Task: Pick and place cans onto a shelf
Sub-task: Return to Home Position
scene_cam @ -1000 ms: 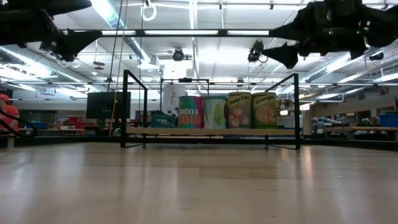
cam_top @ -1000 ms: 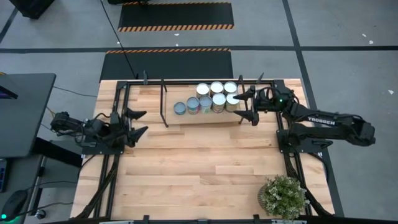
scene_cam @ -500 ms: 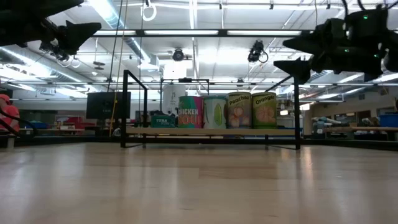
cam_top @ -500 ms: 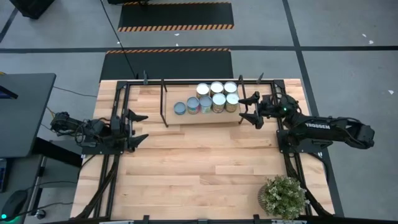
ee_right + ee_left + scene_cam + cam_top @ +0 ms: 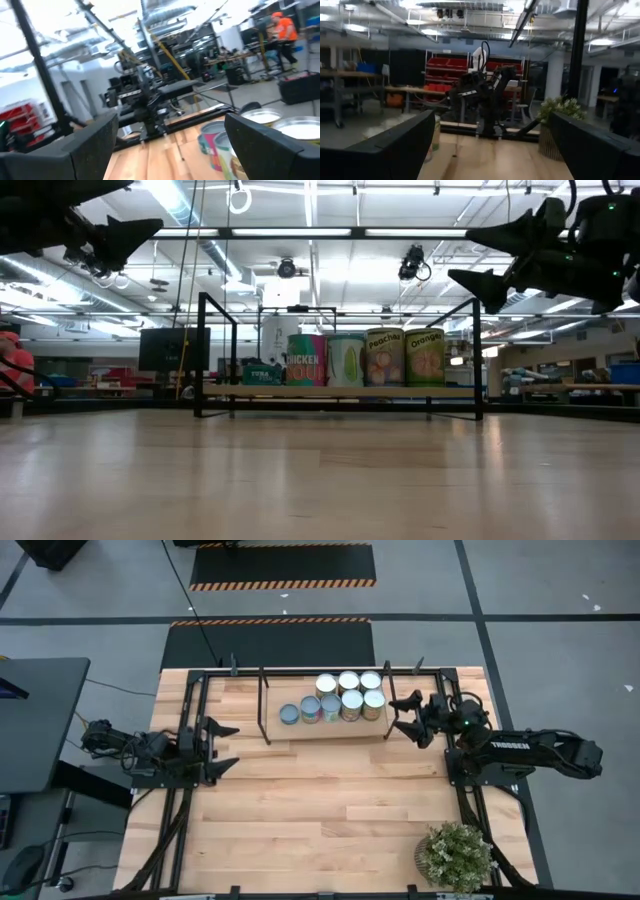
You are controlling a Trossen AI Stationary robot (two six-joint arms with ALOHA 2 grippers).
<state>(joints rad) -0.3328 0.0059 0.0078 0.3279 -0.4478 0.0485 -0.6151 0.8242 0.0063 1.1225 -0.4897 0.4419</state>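
the wooden tabletop (image 5: 320, 810) fills the middle of the high view, with a dark arm at each side

the right arm (image 5: 530, 748) reaches in across the table's right edge, forearm low and nearly level, pointing at the right end of the shelf; the right gripper (image 5: 398, 715) hangs just beside that end, apart from it, fingers spread wide and holding nothing. in the low view it sits high above the board (image 5: 462, 260)

the left arm (image 5: 130, 748) is folded at the left edge, and the left gripper (image 5: 234, 745) faces across the table, well apart from the shelf, fingers splayed and empty

the shelf (image 5: 280, 733) stands at the far middle of the table, a light board on a thin black frame

a green potted plant (image 5: 455, 855) sits at the near right corner

all eight cans (image 5: 351, 700) stand upright on the board, packed toward its right half; the low view shows a low tuna can (image 5: 263, 372) leftmost, then chicken (image 5: 305, 360), peaches (image 5: 384, 358) and an orange-labelled can (image 5: 425, 357)

a second ago the right gripper's fingers reached over the shelf's right end by the nearest can; it has drawn back and clear. the left gripper has eased back slightly, and the cans have not moved
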